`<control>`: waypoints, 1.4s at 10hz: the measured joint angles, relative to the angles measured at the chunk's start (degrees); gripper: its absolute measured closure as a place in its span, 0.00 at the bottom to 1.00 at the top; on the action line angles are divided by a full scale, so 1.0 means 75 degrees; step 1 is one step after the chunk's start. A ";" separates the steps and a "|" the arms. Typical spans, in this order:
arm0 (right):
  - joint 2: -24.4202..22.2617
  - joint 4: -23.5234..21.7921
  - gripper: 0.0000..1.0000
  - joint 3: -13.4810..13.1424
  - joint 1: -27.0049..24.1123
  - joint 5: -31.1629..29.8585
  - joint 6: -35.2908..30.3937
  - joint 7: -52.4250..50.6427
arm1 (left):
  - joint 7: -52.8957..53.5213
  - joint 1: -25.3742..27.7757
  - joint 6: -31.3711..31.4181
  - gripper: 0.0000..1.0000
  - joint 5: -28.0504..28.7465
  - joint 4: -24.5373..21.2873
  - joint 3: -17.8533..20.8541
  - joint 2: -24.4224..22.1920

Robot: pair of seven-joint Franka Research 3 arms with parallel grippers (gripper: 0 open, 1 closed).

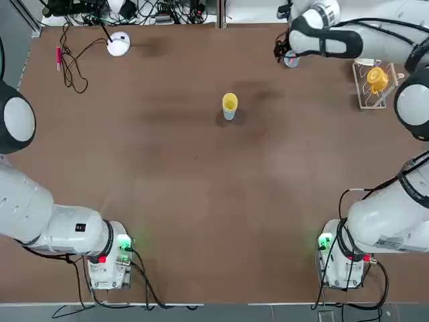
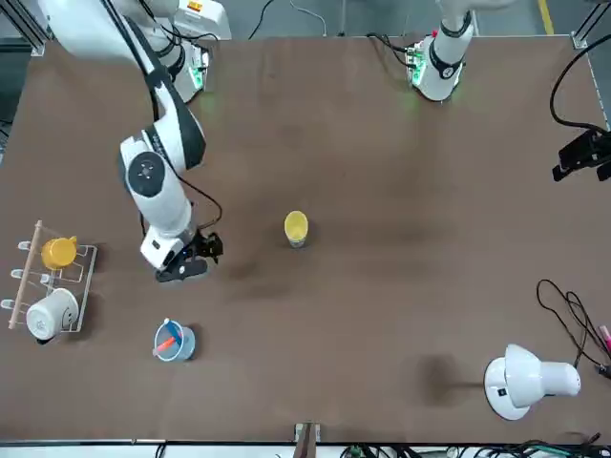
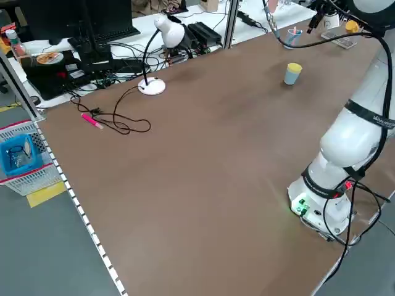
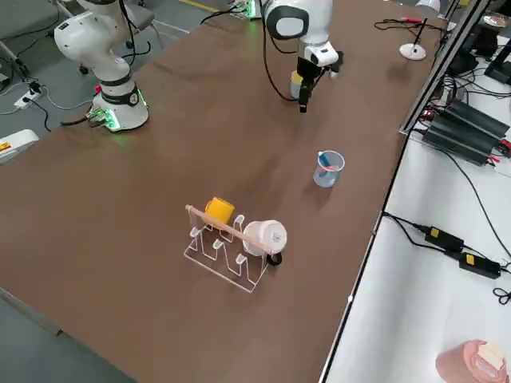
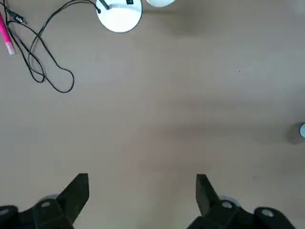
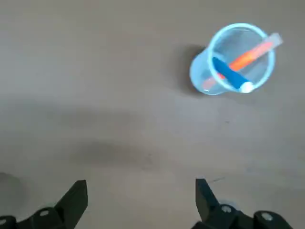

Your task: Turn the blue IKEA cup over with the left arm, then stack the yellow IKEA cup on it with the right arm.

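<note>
The yellow IKEA cup (image 1: 230,102) sits on top of the blue IKEA cup (image 1: 229,115) near the table's middle, towards the far side. Both also show in the front view, the yellow cup (image 2: 296,226) over the blue cup (image 2: 297,241). My right gripper (image 2: 196,260) hangs open and empty above the table, between the stack and a see-through tumbler; its wrist view shows the spread fingers (image 6: 76,196). My left gripper (image 2: 573,164) is far off at the robot's left side of the table, open, with nothing between its fingers (image 5: 78,188).
A see-through blue tumbler (image 6: 233,59) with sticks stands close to the right gripper. A clear rack (image 1: 370,94) at the far right holds an orange-yellow cup (image 2: 59,251) and a white cup (image 2: 50,313). A white lamp (image 1: 118,43), a black cable (image 5: 43,71) and a pink pen (image 1: 58,57) lie far left.
</note>
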 joint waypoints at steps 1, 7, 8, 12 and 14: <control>-0.0175 0.0048 0.00 -0.0267 -0.0097 0.0249 -0.0195 -0.0577 | 0.0000 0.0000 0.0000 0.01 0.0000 0.0009 -0.0001 -0.0002; -0.0973 0.0694 0.00 -0.1738 0.0077 0.1090 -0.1547 -0.1532 | 0.0000 0.0040 -0.0004 0.01 0.0000 0.0037 0.0007 -0.0003; -0.1178 0.0720 0.00 -0.2124 0.0308 0.1180 -0.1587 -0.1529 | 0.0000 0.0057 -0.0004 0.01 0.0000 0.0038 0.0007 -0.0003; -0.2265 0.0759 0.00 -0.3138 0.0792 0.1432 -0.2121 -0.1400 | 0.0000 0.0067 -0.0009 0.01 0.0000 0.0038 0.0002 -0.0003; -0.2682 0.0757 0.00 -0.3479 0.0799 0.1749 -0.2568 -0.1388 | 0.0000 0.0066 -0.0010 0.01 0.0000 0.0038 -0.0002 -0.0002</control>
